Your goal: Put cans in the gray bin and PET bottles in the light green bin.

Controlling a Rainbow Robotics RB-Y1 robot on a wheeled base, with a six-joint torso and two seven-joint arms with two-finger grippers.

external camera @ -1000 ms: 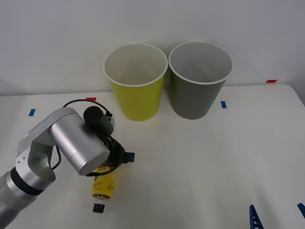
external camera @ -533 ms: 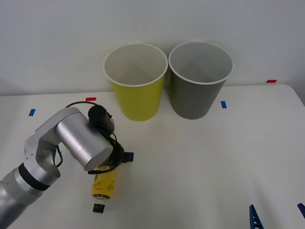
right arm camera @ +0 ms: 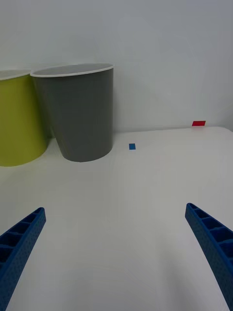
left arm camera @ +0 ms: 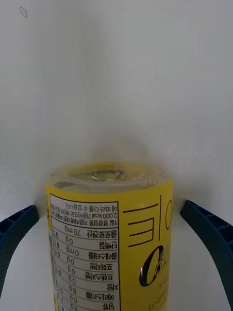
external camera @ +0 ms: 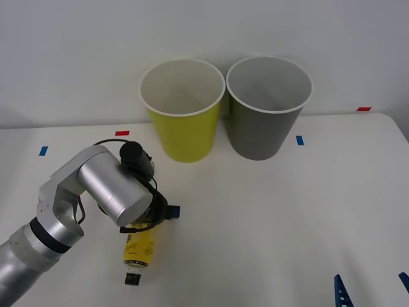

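Left gripper (left arm camera: 116, 243) straddling the small slim yellow-labelled PET bottle (external camera: 140, 248), fingers spread and not yet clamped

In the lower left of the front view the bottle is lying flat on the white table (external camera: 268, 217), its long axis running toward the bottom edge, dark cap nearest it. The left wrist view is showing blue fingers (left arm camera: 206, 233) either side of the base, clear of the label; print reads "70 mg" and "2,000 kcal", brand illegible. Right gripper (right arm camera: 116, 252) is waiting released, lower right. Yellow-green round plastic bin (external camera: 183, 109) and dark gray round plastic bin (external camera: 268, 105) are standing upper centre
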